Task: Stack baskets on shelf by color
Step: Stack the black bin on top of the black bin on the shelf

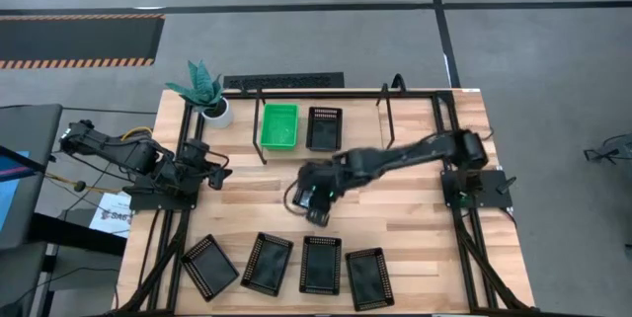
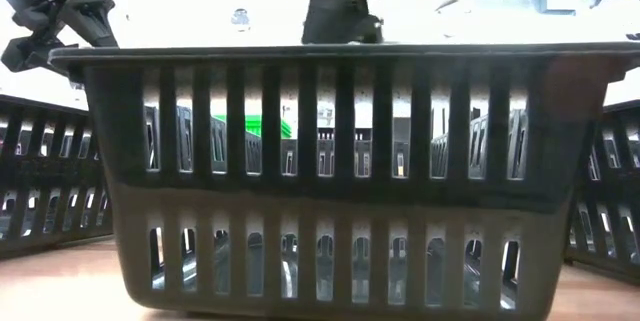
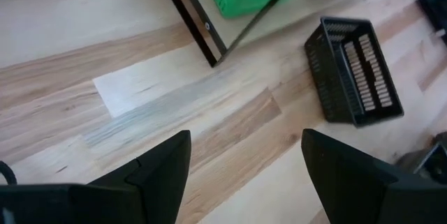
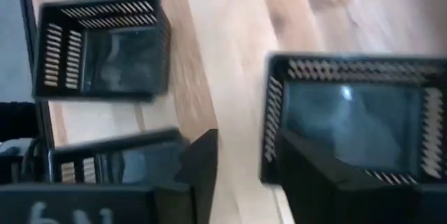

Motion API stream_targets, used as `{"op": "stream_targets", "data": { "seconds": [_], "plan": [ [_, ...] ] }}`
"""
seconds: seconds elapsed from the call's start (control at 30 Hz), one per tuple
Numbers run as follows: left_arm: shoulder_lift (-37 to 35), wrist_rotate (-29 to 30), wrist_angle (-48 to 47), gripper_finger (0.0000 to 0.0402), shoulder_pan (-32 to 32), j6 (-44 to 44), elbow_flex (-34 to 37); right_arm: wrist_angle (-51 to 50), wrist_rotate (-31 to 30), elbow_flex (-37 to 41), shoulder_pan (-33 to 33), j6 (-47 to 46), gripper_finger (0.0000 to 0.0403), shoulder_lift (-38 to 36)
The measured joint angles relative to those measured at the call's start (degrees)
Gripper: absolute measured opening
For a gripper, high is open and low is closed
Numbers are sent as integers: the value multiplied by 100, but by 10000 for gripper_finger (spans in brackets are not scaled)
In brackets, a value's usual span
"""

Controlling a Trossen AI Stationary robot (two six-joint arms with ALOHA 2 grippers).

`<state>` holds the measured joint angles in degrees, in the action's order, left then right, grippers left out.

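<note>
Closest to the front of the table, on the side farthest from the shelf of thin black metal tubing [image 1: 386, 118], four black plastic mesh baskets lie in a loose row, all mouth up: the first basket [image 1: 209, 267] is turned at an angle, the second basket [image 1: 268, 263] and third basket [image 1: 320, 264] sit nearly parallel, and the fourth basket [image 1: 364, 278] lies a touch farther from the shelf than the rest. One of them fills the table-level camera's view with its slotted wall. Between that row and the shelf, over bare wood near the middle of the table, hangs the right gripper [image 1: 318, 201], its arm stretched in from the right side; its two dark fingers [image 4: 200, 165] stand apart with nothing between them, and black baskets lie on the table in front of it. Level with it but well off to the shelf's left end, the left gripper [image 1: 213, 175] waits close to its own base, fingers [image 3: 162, 169] spread wide and empty over the boards. Farther back, inside the shelf's frame, a bright green plastic mesh basket [image 1: 278, 125] and a fifth black mesh basket [image 1: 324, 127] sit side by side, green on the left, almost touching. Just beyond the shelf's left corner stands a small spiky green plant in a white pot [image 1: 203, 93].
</note>
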<state>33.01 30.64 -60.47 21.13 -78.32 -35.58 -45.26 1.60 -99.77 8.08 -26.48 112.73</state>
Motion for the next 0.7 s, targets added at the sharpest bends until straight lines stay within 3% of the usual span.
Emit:
{"op": "stream_targets", "data": {
  "seconds": [0.17, 0.37, 0.57, 0.7],
  "plan": [
    [-2, -232, -4, 261, 2, 348, -1, 447, -25, -3, 212, -4, 206, 547],
    [-2, -280, -24, 261, 0, 658, -1, 560, -43, -4, 216, -55, 210, 1087],
    [-2, -284, -16, 261, 2, 737, -1, 310, -56, 11, 190, -360, 188, 1346],
    [-2, -322, -13, 261, 2, 734, -1, 260, -56, -7, 203, -429, 129, 1308]
  ]
}}
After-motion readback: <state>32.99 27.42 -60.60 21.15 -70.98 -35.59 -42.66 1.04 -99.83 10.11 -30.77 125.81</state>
